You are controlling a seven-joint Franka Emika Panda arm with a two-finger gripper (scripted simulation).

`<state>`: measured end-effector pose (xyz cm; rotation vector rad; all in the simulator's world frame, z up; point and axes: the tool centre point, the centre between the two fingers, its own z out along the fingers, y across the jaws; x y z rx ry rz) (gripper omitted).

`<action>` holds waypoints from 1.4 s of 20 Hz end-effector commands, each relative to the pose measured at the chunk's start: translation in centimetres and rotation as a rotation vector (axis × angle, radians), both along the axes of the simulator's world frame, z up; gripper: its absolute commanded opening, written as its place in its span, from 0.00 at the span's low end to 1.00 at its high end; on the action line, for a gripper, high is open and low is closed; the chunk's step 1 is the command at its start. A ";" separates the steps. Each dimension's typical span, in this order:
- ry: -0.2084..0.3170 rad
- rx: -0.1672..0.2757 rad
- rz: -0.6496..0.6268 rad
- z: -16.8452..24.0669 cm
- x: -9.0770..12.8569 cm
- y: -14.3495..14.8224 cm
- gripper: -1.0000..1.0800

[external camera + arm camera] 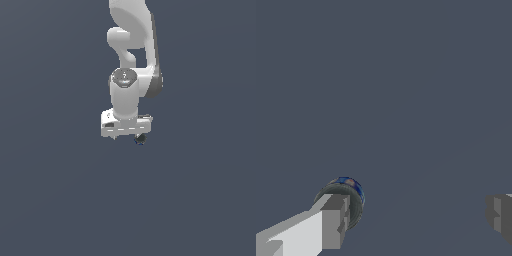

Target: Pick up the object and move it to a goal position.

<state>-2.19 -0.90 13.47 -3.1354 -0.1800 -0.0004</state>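
Observation:
The object [347,192] is a small round can with a dark grey end and a blue patterned side. In the wrist view it lies right at the tip of one grey finger [332,220], partly hidden behind it. The other finger [500,215] stands far off across a wide gap. My white gripper [416,217] is open, and nothing is clamped between its fingers. In the exterior view the gripper [128,137] hangs down from the white arm, and the object [140,139] shows as a dark spot just below the hand's end on the exterior view's right.
A plain dark grey-blue surface [60,200] fills both views. The white arm [132,45] rises above the gripper to the frame's upper edge. No goal marker or other object shows.

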 end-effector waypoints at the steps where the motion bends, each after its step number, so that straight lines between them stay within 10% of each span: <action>1: 0.001 -0.003 0.080 -1.4 -1.1 1.4 0.96; 13: 0.000 -0.003 0.422 -6.5 -6.4 6.9 0.96; 28: 0.001 -0.001 0.462 -8.9 -7.2 7.5 0.96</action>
